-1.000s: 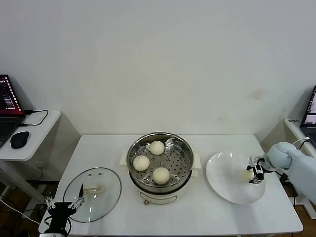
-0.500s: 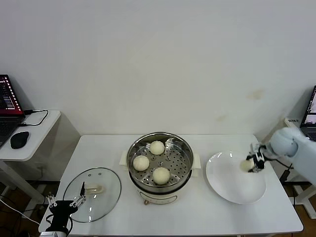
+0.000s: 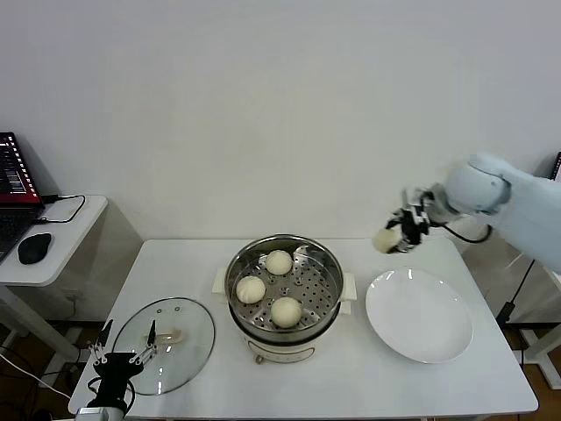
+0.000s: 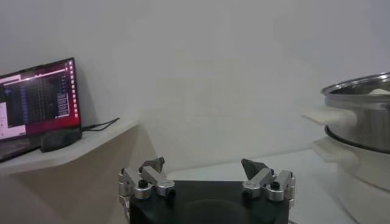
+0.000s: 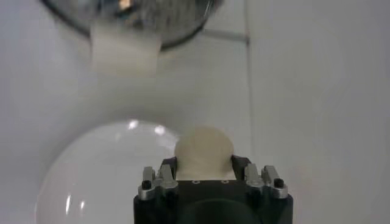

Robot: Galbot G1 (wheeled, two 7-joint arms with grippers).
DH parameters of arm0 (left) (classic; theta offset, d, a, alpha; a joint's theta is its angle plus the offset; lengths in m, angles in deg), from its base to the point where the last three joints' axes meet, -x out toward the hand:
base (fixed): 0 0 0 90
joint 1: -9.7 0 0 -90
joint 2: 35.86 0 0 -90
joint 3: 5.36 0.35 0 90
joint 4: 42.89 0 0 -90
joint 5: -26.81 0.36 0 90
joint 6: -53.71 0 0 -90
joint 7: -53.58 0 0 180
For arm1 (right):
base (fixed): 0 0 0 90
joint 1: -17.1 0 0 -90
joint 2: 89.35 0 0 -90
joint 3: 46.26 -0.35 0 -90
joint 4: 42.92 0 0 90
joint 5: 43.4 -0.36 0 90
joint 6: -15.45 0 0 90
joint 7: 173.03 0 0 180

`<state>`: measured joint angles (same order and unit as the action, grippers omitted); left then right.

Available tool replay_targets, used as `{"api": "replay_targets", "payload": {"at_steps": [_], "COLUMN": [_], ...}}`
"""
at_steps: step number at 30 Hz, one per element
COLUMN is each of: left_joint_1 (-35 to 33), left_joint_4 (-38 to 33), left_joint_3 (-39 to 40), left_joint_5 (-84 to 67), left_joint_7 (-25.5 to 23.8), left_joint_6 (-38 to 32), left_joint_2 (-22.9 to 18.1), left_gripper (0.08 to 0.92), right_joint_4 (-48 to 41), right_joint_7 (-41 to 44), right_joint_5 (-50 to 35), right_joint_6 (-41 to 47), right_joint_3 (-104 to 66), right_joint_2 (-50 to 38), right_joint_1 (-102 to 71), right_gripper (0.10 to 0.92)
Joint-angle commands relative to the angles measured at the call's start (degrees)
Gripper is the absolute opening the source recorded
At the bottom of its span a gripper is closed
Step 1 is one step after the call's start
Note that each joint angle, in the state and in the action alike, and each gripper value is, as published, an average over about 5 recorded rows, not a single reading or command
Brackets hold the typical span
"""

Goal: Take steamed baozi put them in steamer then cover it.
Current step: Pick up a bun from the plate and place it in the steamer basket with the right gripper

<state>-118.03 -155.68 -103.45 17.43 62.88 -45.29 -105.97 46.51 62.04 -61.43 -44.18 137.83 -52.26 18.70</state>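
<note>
The fourth small, round, cream-white steamed bun (image 3: pixel 386 239) hangs in the air, clenched between the fingers of your right gripper (image 3: pixel 396 236), above the table's far edge and between the round, shiny stainless-steel steamer pot (image 3: pixel 284 285) and the flat white plate (image 3: pixel 419 315), which now lies bare. In the right wrist view the bun (image 5: pixel 204 152) sits squarely between the jaws, with the plate (image 5: pixel 91 176) below it and one cream-white side handle of the steamer (image 5: pixel 126 53) beyond. Three more cream-white buns rest on the perforated tray inside the pot: one at the far side (image 3: pixel 279 262), one toward your left (image 3: pixel 251 289), one at the near side (image 3: pixel 287 311). The open patch of tray (image 3: pixel 317 285) lies on the pot's right half, which is the relation your next move turns on: from the claw the pot lies to your left and lower, so the carry likely runs leftward, then down onto that gap clear of the near rim. The bun is round, so no axis needs matching. Your right arm is the nearer one to the pot. The round, clear glass lid with its flat cream-white handle (image 3: pixel 165 333) lies flat on the white table (image 3: pixel 351 377) at the near left, well apart from the pot. Your left gripper (image 3: pixel 120 356) hovers at the lid's near edge, fingers spread wide and grasping nothing; covering is not yet done.
</note>
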Motion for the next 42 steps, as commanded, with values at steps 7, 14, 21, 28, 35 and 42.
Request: {"api": "replay_targets", "payload": {"at_steps": [7, 14, 21, 28, 35, 42], "left_joint_1": [0.6, 0.8, 0.9, 0.9, 0.8, 0.8], "left_joint_4": [0.4, 0.7, 0.5, 0.9, 0.9, 0.9], "left_joint_3": [-0.2, -0.3, -0.5, -0.7, -0.8, -1.0], "left_joint_5": [0.3, 0.6, 0.6, 0.7, 0.9, 0.9], "left_joint_7": [0.1, 0.1, 0.1, 0.2, 0.3, 0.3], "left_joint_6": [0.1, 0.0, 0.1, -0.2, -0.5, -0.7], "left_joint_2": [-0.6, -0.9, -0.9, -0.8, -1.0, -0.8], "left_gripper": [0.823, 0.823, 0.823, 0.823, 0.823, 0.823], "right_joint_4": [1.9, -0.7, -3.6, -3.8, -3.1, 3.6], "right_joint_7": [-10.9, -12.3, -11.8, -10.6, -10.3, -11.0], "right_joint_5": [-15.5, -13.2, -10.2, -8.3, -6.7, -9.8], "right_joint_6": [11.3, 11.3, 11.3, 11.3, 11.3, 11.3], "right_joint_3": [9.3, 9.2, 9.0, 8.7, 7.8, 3.6], "right_joint_2": [17.6, 20.2, 20.7, 20.5, 19.7, 13.5], "right_joint_1": [2.7, -2.2, -5.7, -6.8, -6.5, -2.8], "right_gripper": [0.568, 0.576, 0.577, 0.577, 0.642, 0.804]}}
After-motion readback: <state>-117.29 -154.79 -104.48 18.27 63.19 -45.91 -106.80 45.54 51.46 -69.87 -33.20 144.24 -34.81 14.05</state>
